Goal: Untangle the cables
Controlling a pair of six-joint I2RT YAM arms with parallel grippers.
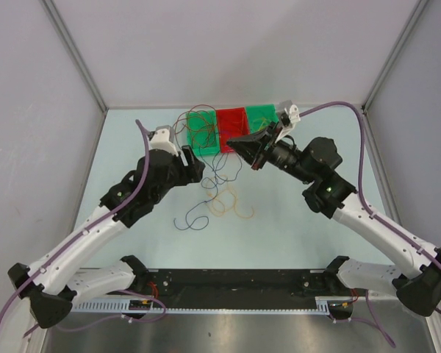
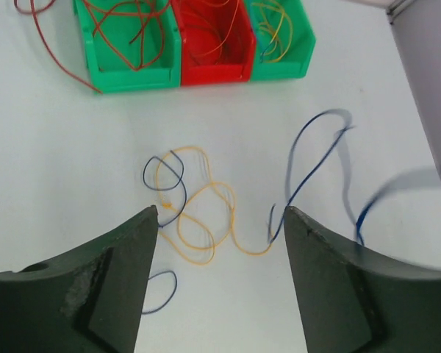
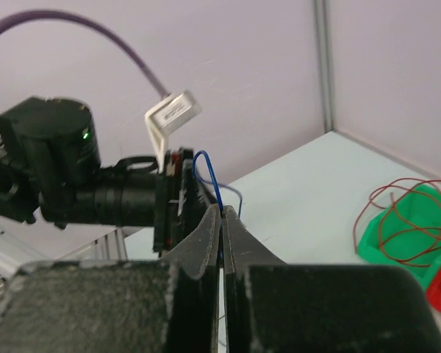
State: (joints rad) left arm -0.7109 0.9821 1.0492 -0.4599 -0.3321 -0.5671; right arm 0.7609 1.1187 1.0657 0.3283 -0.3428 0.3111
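Note:
Thin cables lie in a loose tangle on the pale table: orange-yellow loops (image 1: 228,202) (image 2: 198,217) and a dark blue strand (image 1: 193,219) (image 2: 165,180). My right gripper (image 1: 235,142) (image 3: 223,211) is shut on a blue cable (image 3: 208,173) held above the table; this cable (image 1: 219,173) (image 2: 312,158) hangs down, blurred in the left wrist view. My left gripper (image 1: 198,168) (image 2: 220,212) is open above the yellow loops with nothing between its fingers. Brown, red and yellow cables lie in and over three bins at the back.
A green bin (image 1: 203,134) (image 2: 128,70), a red bin (image 1: 232,126) (image 2: 213,72) and a second green bin (image 1: 262,115) (image 2: 287,66) stand in a row at the back. Brown loops (image 1: 184,121) spill over the left bin. Walls enclose the table.

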